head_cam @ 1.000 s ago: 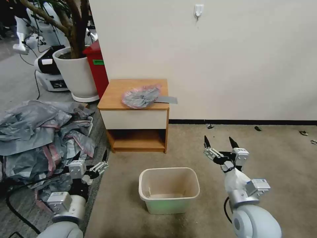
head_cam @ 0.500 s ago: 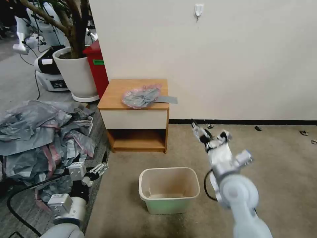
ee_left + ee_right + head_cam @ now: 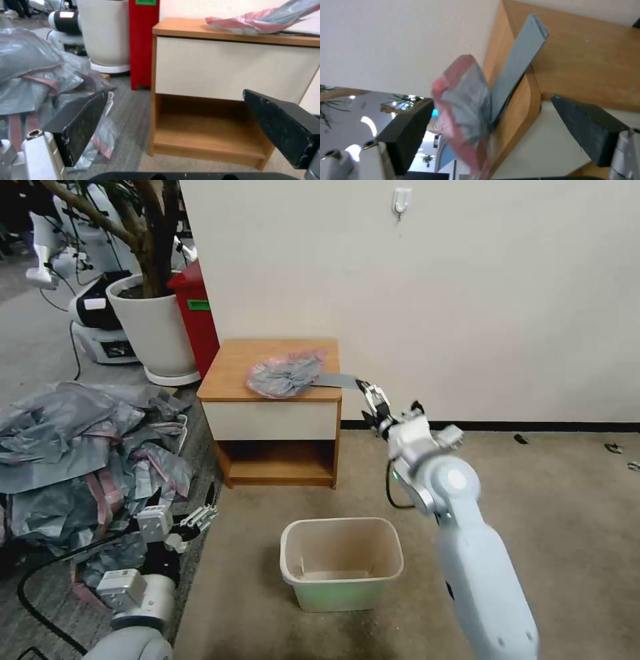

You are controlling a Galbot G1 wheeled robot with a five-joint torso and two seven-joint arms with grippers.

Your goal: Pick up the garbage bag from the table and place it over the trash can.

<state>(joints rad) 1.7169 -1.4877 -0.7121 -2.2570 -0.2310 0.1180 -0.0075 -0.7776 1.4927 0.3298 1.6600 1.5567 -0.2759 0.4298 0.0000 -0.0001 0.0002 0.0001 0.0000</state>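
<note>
The crinkled grey plastic garbage bag with its pink rim (image 3: 285, 374) lies on the small light-brown wooden table (image 3: 230, 370), behind the cream plastic trash can (image 3: 341, 563) on the carpet. The right gripper (image 3: 371, 400) hangs just off the table's right corner, fingers spread wide and empty, near the bag's flat grey strip. The left gripper (image 3: 198, 513) hangs low beside the bag heap, also wide open.

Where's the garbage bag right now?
In the head view the garbage bag lies crumpled on the table toward its right front corner, a grey strip poking over the edge near the open right hand.

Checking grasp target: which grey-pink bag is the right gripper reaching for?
The single bag lying on the table, not the heap on the floor. The right gripper, fingers open, is at the table's right edge beside the bag's grey strip.
</note>
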